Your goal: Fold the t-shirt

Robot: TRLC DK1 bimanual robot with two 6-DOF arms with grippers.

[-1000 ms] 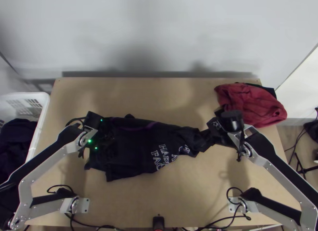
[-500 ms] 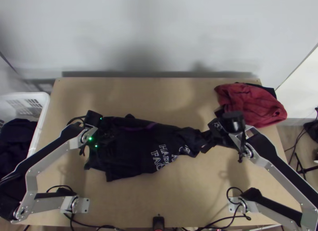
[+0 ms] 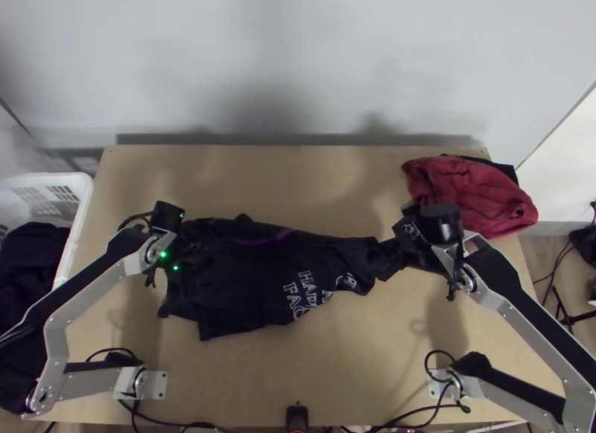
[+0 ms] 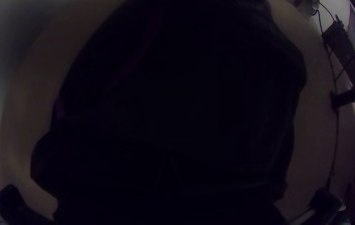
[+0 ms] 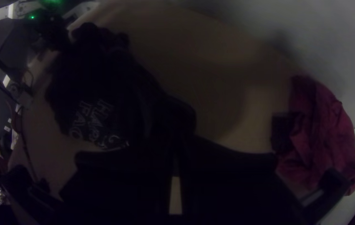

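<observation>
Dark t-shirt point(image 3: 253, 284)'s rumpled across the left and middle of the worktop point(image 3: 298, 373), right end pinched in the near-closed right claw point(image 3: 386, 259), but the left claw point(image 3: 173, 243)'s black-on-black over it, so honestly can't tell its opening or grip.

The left arm point(image 3: 93, 291) leaves its base point(image 3: 156, 385), runs outward to a low elbow point(image 3: 36, 402), then slants up and inward to its wrist point(image 3: 153, 255); small green lights glow there, right beside me as it were, and the dark left gripper point(image 3: 194, 248) hangs low, facing the middle. The right arm point(image 3: 515, 302) mirrors that shape, bent outward from its base point(image 3: 445, 384) and angled back in to its wrist point(image 3: 465, 279); the right gripper point(image 3: 387, 260) points inward too, its flat black fingers point(image 5: 123, 183) brought close together, a thin gap between them.
</observation>
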